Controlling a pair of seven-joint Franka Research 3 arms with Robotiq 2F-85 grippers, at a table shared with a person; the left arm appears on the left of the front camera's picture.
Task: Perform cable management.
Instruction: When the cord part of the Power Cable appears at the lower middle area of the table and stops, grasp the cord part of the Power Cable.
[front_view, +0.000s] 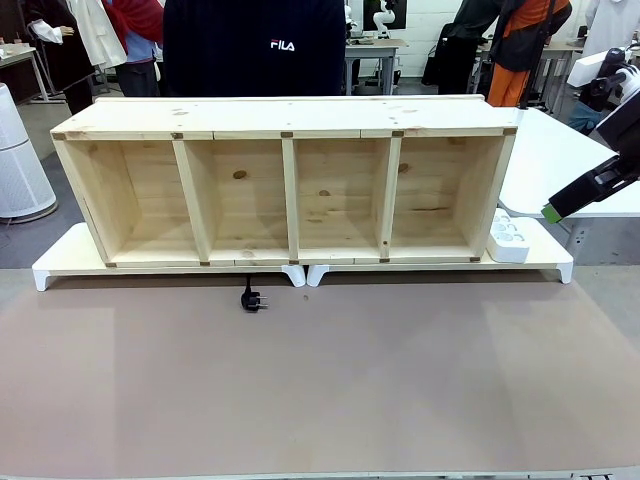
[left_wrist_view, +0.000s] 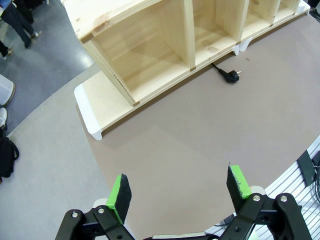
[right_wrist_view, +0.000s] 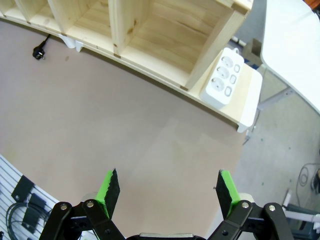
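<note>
front view looks across a brown table (front_view: 320, 400) at a pale wooden shelf unit (front_view: 290, 130) with four open compartments, lying on its long side across two low wooden risers with white feet (front_view: 60, 268). behind it stands a person in a black top (front_view: 250, 50) with "fila" printed in white letters on the chest; no other writing can be read.

the cable (front_view: 249, 291) shows as a short glossy black stretch coming out from under the left riser, just left of the gap between the two risers and ending in a black plug (front_view: 253, 300) that lies flat on the table, just in front of the risers. the rest of the cord is hidden. the white power strip (front_view: 508, 238) sits on the right riser, just beside the shelf's right end wall; the right wrist view shows three round sockets on its top face, each with a small switch beside it.

the left gripper (left_wrist_view: 179, 187) hangs above bare table near the shelf's left end, its green-padded fingers spread wide with nothing between them. the right gripper (right_wrist_view: 168, 189) is likewise spread apart and empty, above the table on the near side of the power strip and well apart from the plug.
</note>
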